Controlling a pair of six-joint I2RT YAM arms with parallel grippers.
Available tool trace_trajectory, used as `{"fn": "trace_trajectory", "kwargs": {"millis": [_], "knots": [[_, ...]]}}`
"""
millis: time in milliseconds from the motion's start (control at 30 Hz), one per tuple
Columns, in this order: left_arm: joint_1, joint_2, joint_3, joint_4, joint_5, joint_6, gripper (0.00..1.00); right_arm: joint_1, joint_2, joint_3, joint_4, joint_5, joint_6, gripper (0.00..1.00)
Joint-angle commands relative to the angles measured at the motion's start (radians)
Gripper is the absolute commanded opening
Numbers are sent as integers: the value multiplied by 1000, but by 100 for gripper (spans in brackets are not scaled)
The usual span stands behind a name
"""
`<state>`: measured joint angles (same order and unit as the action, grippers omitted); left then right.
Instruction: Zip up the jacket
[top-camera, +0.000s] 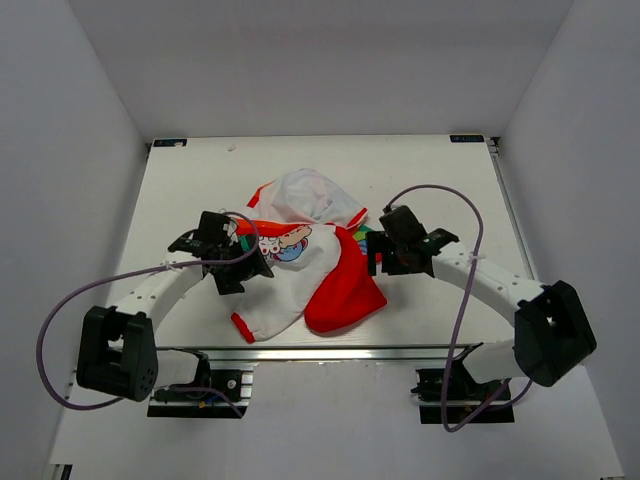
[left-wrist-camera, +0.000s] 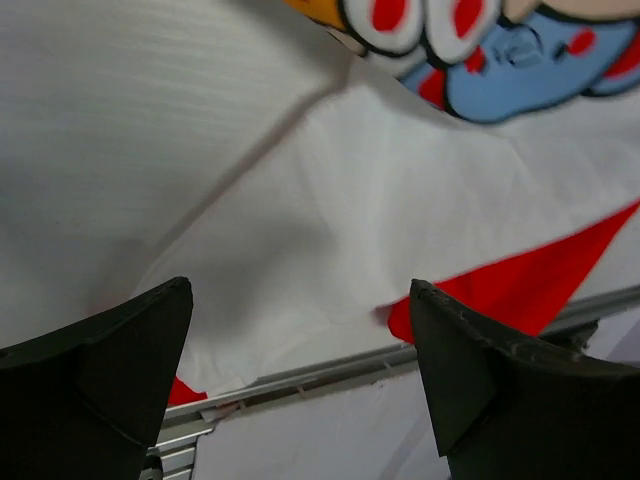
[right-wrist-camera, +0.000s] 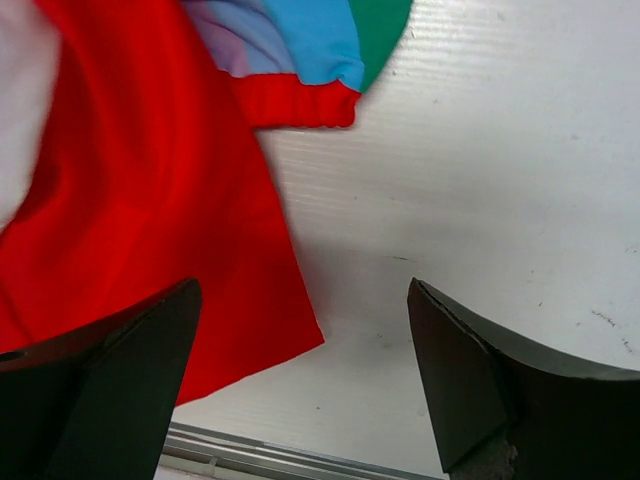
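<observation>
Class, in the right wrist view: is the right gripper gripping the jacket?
No, the right gripper stands open, nothing pinched; the jacket lies loose on the table.

Jacket (top-camera: 335, 290) centred; far table (top-camera: 300, 160) seemingly free

A robot lab booth here: white walls (top-camera: 320, 60) boxing a white table (top-camera: 190, 190), aluminium rail (top-camera: 330, 352) at six o'clock.

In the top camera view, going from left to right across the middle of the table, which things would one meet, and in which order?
left hand → jacket → right hand
</observation>
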<state>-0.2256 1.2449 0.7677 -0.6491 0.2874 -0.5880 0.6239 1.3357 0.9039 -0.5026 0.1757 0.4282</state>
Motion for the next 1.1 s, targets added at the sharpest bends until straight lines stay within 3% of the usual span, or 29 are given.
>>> {"fn": "trace_trajectory", "kwargs": {"millis": [0, 100, 200, 233, 333, 567, 667, 700, 733, 767, 800, 833, 867, 1067], "knots": [[6, 54, 24, 62, -98, -79, 98, -9, 55, 26, 9, 33, 73, 88], [8, 117, 114, 26, -245, -134, 98, -9, 83, 12, 13, 16, 75, 88], [60, 168, 208, 0, -298, -154, 98, 6, 68, -36, 87, -175, -55, 89], [128, 206, 223, 11, -278, -154, 98, 19, 50, -65, 110, -256, -99, 89], [215, 267, 232, 77, -217, -167, 98, 72, 28, -103, 114, -259, -100, 89], [218, 428, 254, 118, -309, -208, 96, 129, 69, -169, 194, -278, 6, 90], [220, 479, 278, 149, -323, -214, 89, 158, 112, -163, 228, -256, 20, 88], [218, 504, 281, 167, -326, -214, 85, 166, 124, -157, 242, -239, 27, 75], [219, 516, 289, 198, -324, -216, 71, 165, 155, -145, 237, -196, 32, 64], [220, 530, 295, 213, -320, -216, 64, 165, 170, -129, 224, -176, 44, 51], [220, 556, 304, 224, -317, -216, 55, 163, 183, -97, 196, -126, 58, 28], [220, 568, 315, 247, -303, -213, 21, 162, 206, -79, 178, -43, 66, 14], [218, 579, 335, 255, -291, -207, 0, 161, 215, -60, 156, 2, 78, 0], [218, 490, 364, 351, -214, -135, 0, 70, 192, 118, 39, 249, 77, 0]]}}
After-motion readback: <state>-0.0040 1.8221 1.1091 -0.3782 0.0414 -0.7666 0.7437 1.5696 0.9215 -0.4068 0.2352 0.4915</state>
